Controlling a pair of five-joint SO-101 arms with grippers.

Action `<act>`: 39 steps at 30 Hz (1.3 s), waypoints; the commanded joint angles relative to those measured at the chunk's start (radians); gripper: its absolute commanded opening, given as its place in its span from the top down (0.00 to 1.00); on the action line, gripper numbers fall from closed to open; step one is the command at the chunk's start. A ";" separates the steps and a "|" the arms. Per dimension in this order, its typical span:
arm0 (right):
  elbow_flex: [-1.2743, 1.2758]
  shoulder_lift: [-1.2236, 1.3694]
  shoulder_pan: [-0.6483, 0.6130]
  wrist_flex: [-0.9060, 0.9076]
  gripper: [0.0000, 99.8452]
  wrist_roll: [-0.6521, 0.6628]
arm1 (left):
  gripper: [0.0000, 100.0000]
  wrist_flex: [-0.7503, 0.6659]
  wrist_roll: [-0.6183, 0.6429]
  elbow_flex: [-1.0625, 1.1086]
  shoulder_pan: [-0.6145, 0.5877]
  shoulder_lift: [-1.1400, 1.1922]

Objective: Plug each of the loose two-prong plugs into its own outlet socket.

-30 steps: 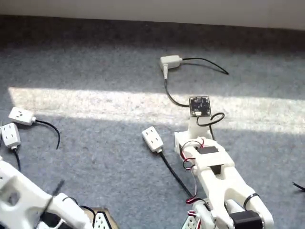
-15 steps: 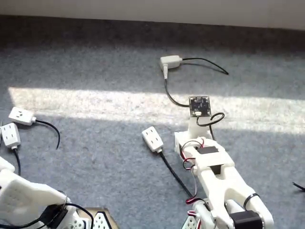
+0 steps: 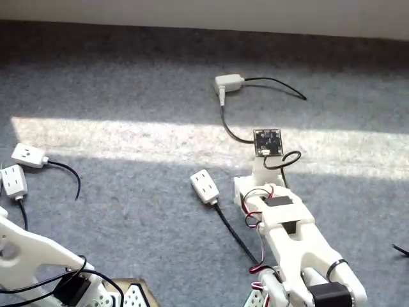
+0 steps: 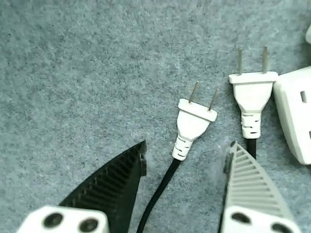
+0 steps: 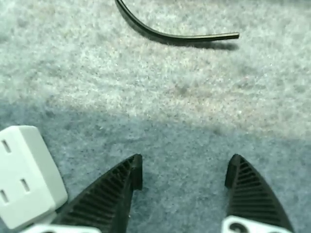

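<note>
The nearer plug (image 4: 195, 119) lies flat on the grey carpet with its prongs pointing away from the left gripper (image 4: 187, 167). The gripper's jaws are spread wide and empty on either side of its black cord, probably lining up a grasp. A second plug (image 4: 251, 92) lies just beside it, by an outlet block (image 4: 295, 114). The right gripper (image 5: 182, 182), also spread and empty, hovers beside the outlet socket (image 5: 24, 172) near the middle of the high view.

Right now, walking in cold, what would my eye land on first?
Probably a white two-prong plug lying loose on the grey carpet, just ahead of the open left end effector, with a second plug beside it. From above, the white right arm stretches over the carpet next to a white outlet block.
</note>
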 commanded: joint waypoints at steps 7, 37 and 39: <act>-0.001 -0.022 0.010 -0.025 0.72 0.002 | 0.74 0.061 -0.163 -0.140 0.015 0.143; -0.002 -0.022 0.010 -0.025 0.72 0.002 | 0.99 0.160 -0.164 -0.213 0.079 0.166; -0.002 -0.022 0.010 -0.025 0.72 0.002 | 0.99 0.270 -0.164 -0.275 0.085 0.131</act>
